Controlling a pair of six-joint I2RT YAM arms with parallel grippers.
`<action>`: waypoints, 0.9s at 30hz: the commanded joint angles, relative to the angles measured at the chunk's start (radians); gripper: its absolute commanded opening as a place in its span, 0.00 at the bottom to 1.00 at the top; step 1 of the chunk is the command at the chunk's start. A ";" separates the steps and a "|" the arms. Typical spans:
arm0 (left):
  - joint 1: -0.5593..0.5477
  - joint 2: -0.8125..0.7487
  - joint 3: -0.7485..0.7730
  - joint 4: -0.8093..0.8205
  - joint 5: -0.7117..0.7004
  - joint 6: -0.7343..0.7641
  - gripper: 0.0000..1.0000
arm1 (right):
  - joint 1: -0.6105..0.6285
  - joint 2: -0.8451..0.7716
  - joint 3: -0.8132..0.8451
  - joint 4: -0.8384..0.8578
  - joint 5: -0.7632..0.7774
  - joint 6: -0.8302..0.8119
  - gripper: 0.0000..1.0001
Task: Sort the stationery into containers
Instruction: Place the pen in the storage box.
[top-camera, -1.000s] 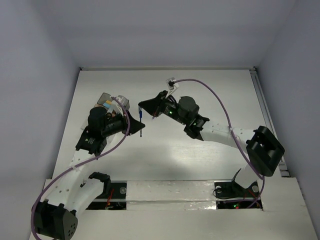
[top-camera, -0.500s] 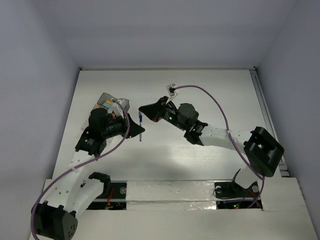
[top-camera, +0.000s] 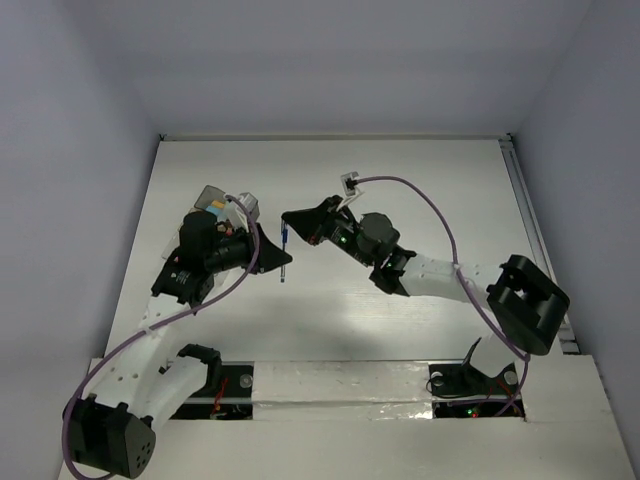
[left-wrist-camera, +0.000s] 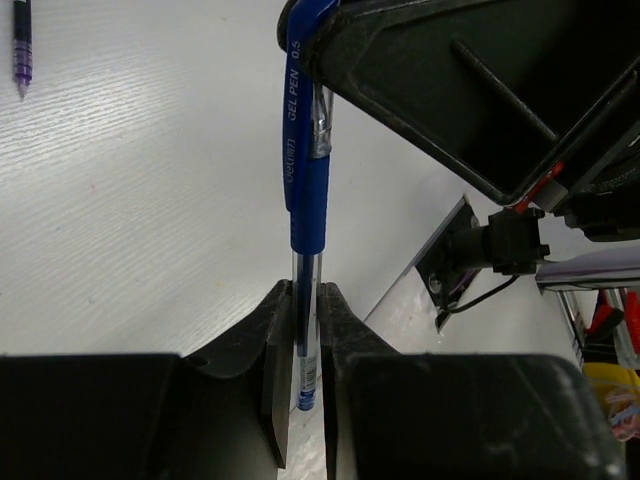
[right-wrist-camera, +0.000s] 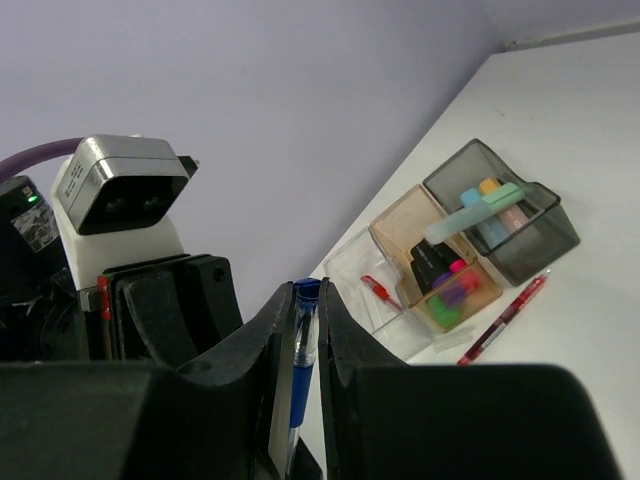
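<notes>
A blue gel pen (left-wrist-camera: 304, 190) is held off the table by both grippers, one at each end. My left gripper (left-wrist-camera: 305, 300) is shut on its clear barrel. My right gripper (right-wrist-camera: 307, 300) is shut on its other end, the pen (right-wrist-camera: 304, 345) showing between the fingers. In the top view the pen (top-camera: 284, 240) spans the gap between the two grippers, left of the table's middle. The containers (right-wrist-camera: 400, 240) stand beyond: a clear compartment with a red pen (right-wrist-camera: 380, 291), a tan one with several highlighters (right-wrist-camera: 452, 290), and a grey one with a mint highlighter (right-wrist-camera: 480, 210).
A red pen (right-wrist-camera: 505, 315) lies on the table beside the containers. A purple pen (left-wrist-camera: 22, 45) lies on the white table further off. In the top view the containers (top-camera: 212, 198) are partly hidden behind my left arm.
Both grippers stay shut on the blue pen. Both arms have shifted only slightly; the pen has barely moved.
</notes>
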 joint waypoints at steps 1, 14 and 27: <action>0.028 -0.007 0.080 0.383 -0.122 -0.074 0.00 | 0.102 -0.031 -0.025 -0.256 -0.153 -0.031 0.01; 0.028 0.011 -0.138 0.492 -0.434 -0.259 0.00 | -0.099 -0.442 0.137 -0.551 -0.026 -0.139 0.78; 0.324 -0.095 -0.273 0.259 -0.775 -0.359 0.00 | -0.099 -0.575 -0.250 -0.616 -0.009 -0.160 0.77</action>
